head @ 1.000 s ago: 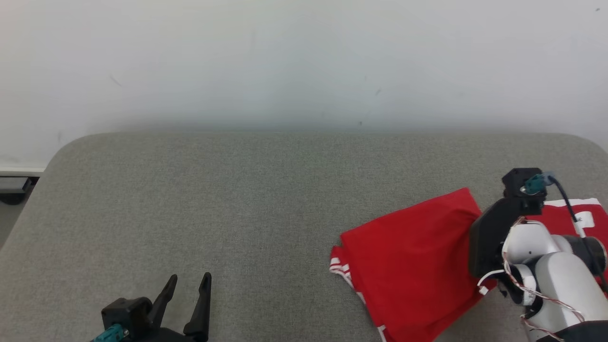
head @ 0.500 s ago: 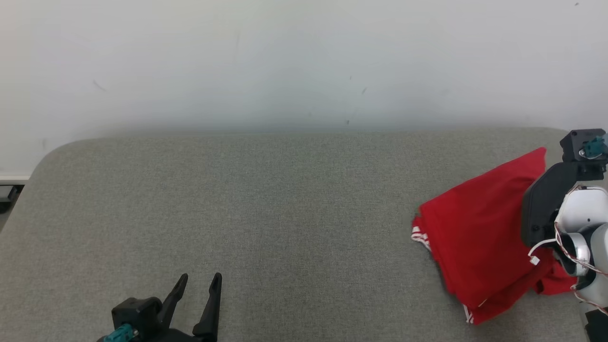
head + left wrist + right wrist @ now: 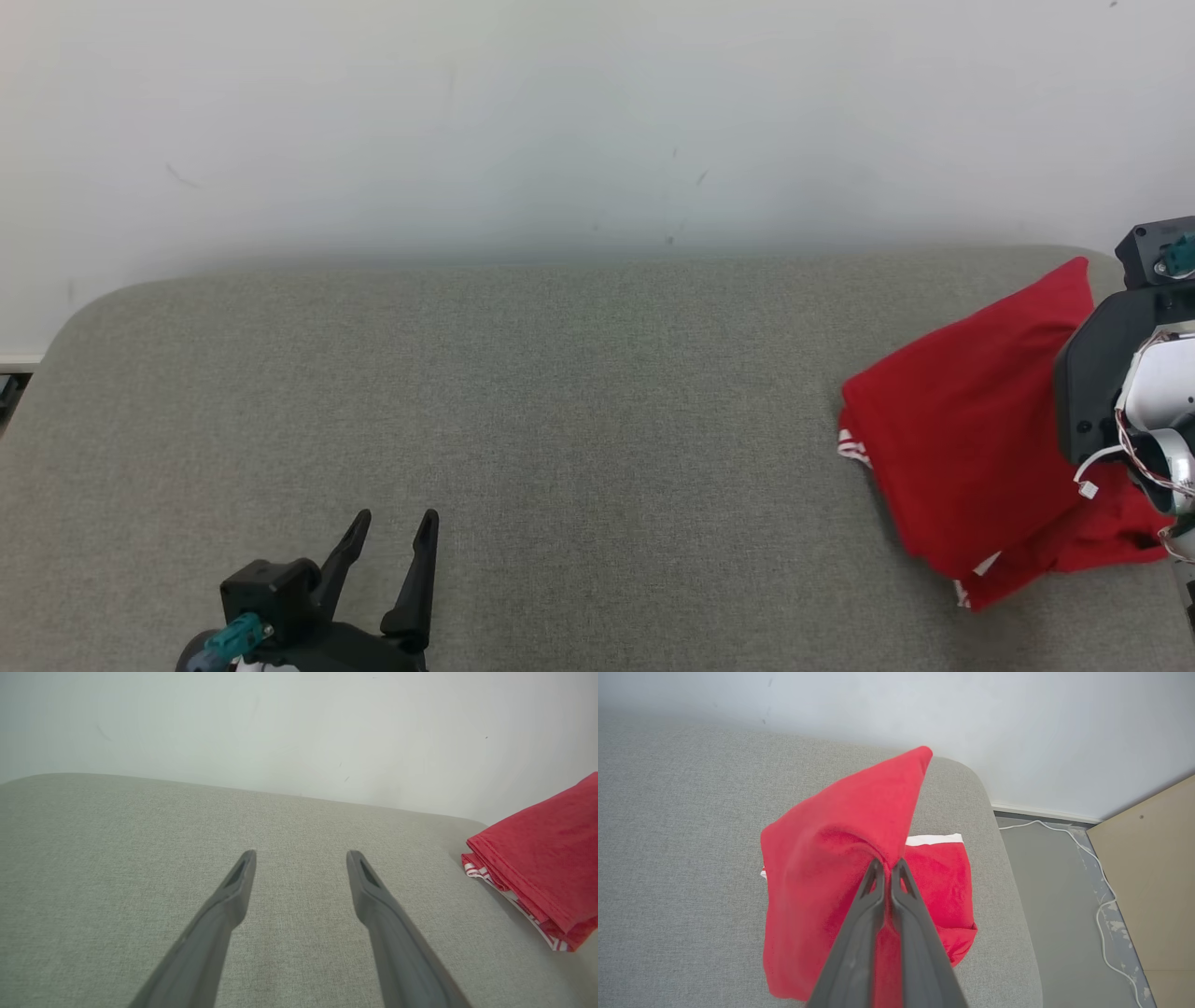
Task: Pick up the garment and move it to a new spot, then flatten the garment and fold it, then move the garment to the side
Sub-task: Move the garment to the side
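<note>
One folded red garment with white trim is held over another near the far right corner of the fabric-covered counter, close to the rounded edge. The right gripper is pinched tight on the upper garment, which tents to a peak while the lower one rests on the counter. This looks like the final move to the side. To do it well, the pinched garment should be lowered flat before release, well short of the edge above the floor. The gripper should then withdraw without dragging the fold open. Well apart at the near left, the left gripper is spread wide and empty.
</note>
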Available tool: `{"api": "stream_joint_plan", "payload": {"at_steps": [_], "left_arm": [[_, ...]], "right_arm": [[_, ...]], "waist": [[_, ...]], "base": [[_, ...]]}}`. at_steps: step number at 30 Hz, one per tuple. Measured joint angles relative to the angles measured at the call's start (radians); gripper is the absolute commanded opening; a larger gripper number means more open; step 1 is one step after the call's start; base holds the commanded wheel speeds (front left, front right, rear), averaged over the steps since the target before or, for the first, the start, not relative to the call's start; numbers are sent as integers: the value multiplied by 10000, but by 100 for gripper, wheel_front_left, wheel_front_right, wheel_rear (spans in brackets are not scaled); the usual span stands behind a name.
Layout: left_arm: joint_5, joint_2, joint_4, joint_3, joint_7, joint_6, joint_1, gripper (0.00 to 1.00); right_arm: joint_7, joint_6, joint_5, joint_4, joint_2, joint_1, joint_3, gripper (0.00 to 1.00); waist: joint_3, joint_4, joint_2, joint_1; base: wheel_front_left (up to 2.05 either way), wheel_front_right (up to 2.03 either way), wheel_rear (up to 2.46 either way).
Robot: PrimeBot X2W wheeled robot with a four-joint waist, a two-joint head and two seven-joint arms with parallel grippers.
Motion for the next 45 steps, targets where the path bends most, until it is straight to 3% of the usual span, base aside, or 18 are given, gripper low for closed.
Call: {"api": "stream_joint_plan", "payload": {"at_steps": [5, 13, 14, 15, 17, 20, 21, 23, 26, 29, 30, 32, 33, 35, 40, 45], "left_arm": [[2, -8, 2, -63, 2, -77, -2, 100], [12, 17, -81, -98, 88, -84, 1, 100], [71, 25, -119, -111, 90, -84, 0, 100], [104, 59, -332, -251, 190, -157, -158, 100], [167, 86, -430, -274, 268, -171, -420, 100], [180, 132, -430, -276, 322, -174, -472, 100], [184, 134, -445, -276, 345, -176, -650, 100], [184, 134, -401, -280, 353, -238, -823, 100], [184, 161, -351, -263, 351, -247, -826, 100], [291, 165, -263, -240, 290, -245, -880, 100], [362, 105, -8, 17, -17, -199, -1275, 100], [334, 111, 213, 251, -230, -113, -1269, 100], [320, 109, 228, 366, -341, -59, -1264, 100], [234, 150, 435, 763, -594, 299, -1028, 100], [150, 119, 533, 1112, -798, 545, -265, 100], [44, 73, 477, 1118, -790, 560, 316, 100]], "right_arm": [[121, 205, 0, -65, -144, -5, 29, 0], [343, 263, -84, 17, -828, 65, -265, 0], [337, 305, -184, 102, -1106, 62, -326, 0], [52, 422, -794, 652, -1801, 88, -345, 0], [-190, 458, -1287, 1058, -2362, 98, -334, 0], [-433, 337, -1618, 1714, -2472, 115, -280, 0], [-765, 178, -1783, 1985, -2500, 96, -288, 100], [-1248, -165, -1996, 2474, -2504, 70, -274, 100], [-2038, -245, -1992, 2650, -2447, -186, -263, 100], [-3141, -245, -1603, 2911, -2121, -702, -387, 100], [-4970, -44, -198, 2945, -846, -835, -690, 100], [-5965, 516, 430, 2742, -311, -794, -637, 100], [-6194, 598, 591, 2637, -132, -711, -639, 100], [-7438, 1014, 1331, 1814, 995, 496, -546, 100], [-8351, 1162, 1678, 884, 1624, 1890, -428, 100], [-9005, 1072, 1894, 362, 2151, 3480, -546, 100]], "waist": [[10, -41, 0, 0], [236, -51, 0, 0], [320, -40, 0, 0], [729, 22, 0, 0], [1013, 92, 0, 0], [1354, 188, 0, 1], [1528, 235, 0, 1], [1700, 285, 1, 1], [1719, 252, 1, 0], [1624, 179, 1, 0], [1303, 103, 1, 0], [1067, 48, 0, 0], [980, 24, 0, -1], [412, -199, -1, -1], [-223, -510, -1, -2], [-773, -536, -1, -2]], "base": [[0, 0, 0], [0, 0, 0], [0, 0, 0], [0, 0, 0], [0, 0, 0], [0, 0, 0], [0, 0, 0], [0, 0, 0], [0, 0, 0], [0, 0, 0], [0, 0, 0], [0, 0, 0], [0, 0, 0], [0, 0, 0], [0, 0, 0], [0, 0, 0]]}}
